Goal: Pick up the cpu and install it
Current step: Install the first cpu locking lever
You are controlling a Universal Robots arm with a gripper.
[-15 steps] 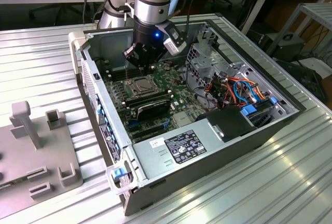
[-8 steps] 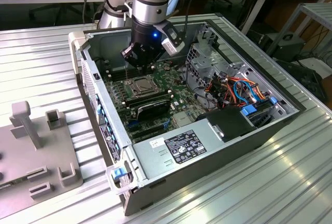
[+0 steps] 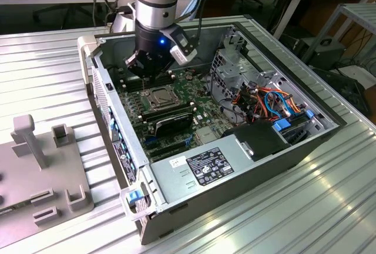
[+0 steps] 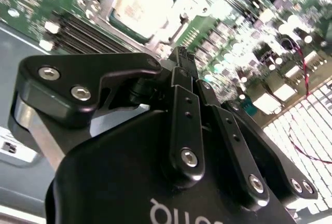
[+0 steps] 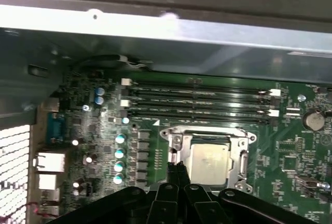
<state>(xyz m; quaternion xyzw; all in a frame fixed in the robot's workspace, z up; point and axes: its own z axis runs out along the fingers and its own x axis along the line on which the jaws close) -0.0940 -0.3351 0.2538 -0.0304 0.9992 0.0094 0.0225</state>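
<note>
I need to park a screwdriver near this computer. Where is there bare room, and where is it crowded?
Bare: the slatted table on the exterior view's right of the computer case, and the strip between case and grey fixture. Crowded: inside the case, around the pincer, the cpu and the orange cables.

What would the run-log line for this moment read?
cpu: lying in socket frame | gripper: shut, holding nothing, at frame's edge beside cpu | motherboard: inside open case
</note>
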